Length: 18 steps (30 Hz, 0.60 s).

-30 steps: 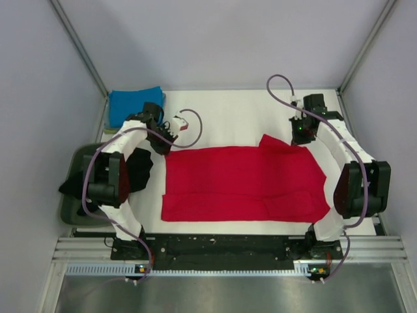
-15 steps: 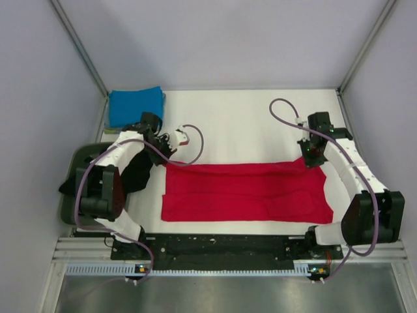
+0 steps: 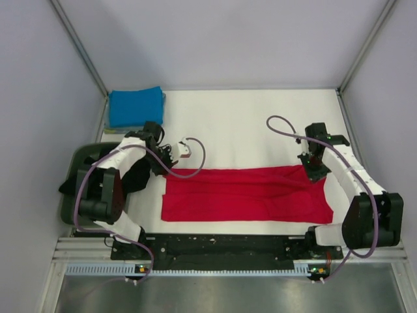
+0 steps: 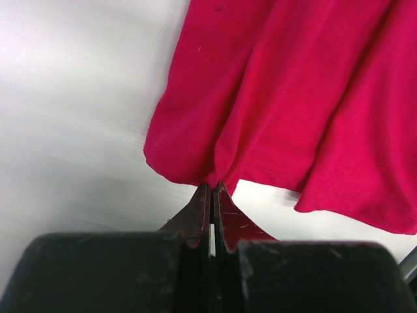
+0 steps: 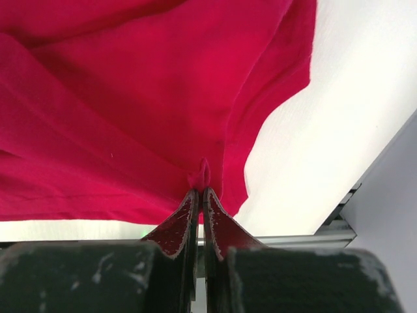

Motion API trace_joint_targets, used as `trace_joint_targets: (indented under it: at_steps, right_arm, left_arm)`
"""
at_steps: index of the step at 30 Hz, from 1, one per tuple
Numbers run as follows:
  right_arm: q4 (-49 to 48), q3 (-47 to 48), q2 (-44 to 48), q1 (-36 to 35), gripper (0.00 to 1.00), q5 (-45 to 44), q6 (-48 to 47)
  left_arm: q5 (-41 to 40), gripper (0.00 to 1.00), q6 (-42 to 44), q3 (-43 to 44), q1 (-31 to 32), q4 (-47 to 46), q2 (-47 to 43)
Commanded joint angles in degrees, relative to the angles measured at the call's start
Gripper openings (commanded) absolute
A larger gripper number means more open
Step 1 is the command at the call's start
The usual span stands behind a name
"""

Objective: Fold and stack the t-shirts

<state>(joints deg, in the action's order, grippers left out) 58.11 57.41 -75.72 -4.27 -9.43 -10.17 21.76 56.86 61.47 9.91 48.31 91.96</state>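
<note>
Red t-shirt (image 3: 244, 194) lies as a long band across the near part of the table (image 3: 241, 117), its long axis running left to right between the two arms. The left fingers (image 4: 192, 218) are clenched on its far left corner and the right fingers (image 5: 179, 225) on its far right corner, so each arm has its own end. The next fold likely carries that far edge toward the near one. A folded blue t-shirt (image 3: 135, 106) sits at the far left. The tub (image 3: 71, 208) holds a crumpled black t-shirt (image 3: 138, 171).
</note>
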Motion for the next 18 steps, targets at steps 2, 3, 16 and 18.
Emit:
trace_joint_targets:
  at_steps: [2,3,16,18]
  right_arm:
    - [1.48,-1.07,-2.49,-1.17,0.00,-3.49,-0.90]
    - [1.48,-1.42,-2.85,-1.44,0.00,-3.66,-0.90]
    - [1.66,-2.56,-5.93,-2.41,0.04,-4.37,-0.81]
    - [1.75,-2.56,-5.67,-2.41,0.21,-4.54,-0.55]
  left_arm:
    - [0.39,0.00,2.20,-1.18,0.11,1.43,-2.32]
    - [0.30,0.00,2.38,-1.35,0.11,1.52,-2.14]
    - [0.13,0.14,4.13,-2.85,0.81,3.80,-1.26]
    - [0.56,0.40,5.10,-1.89,0.81,6.16,-1.09]
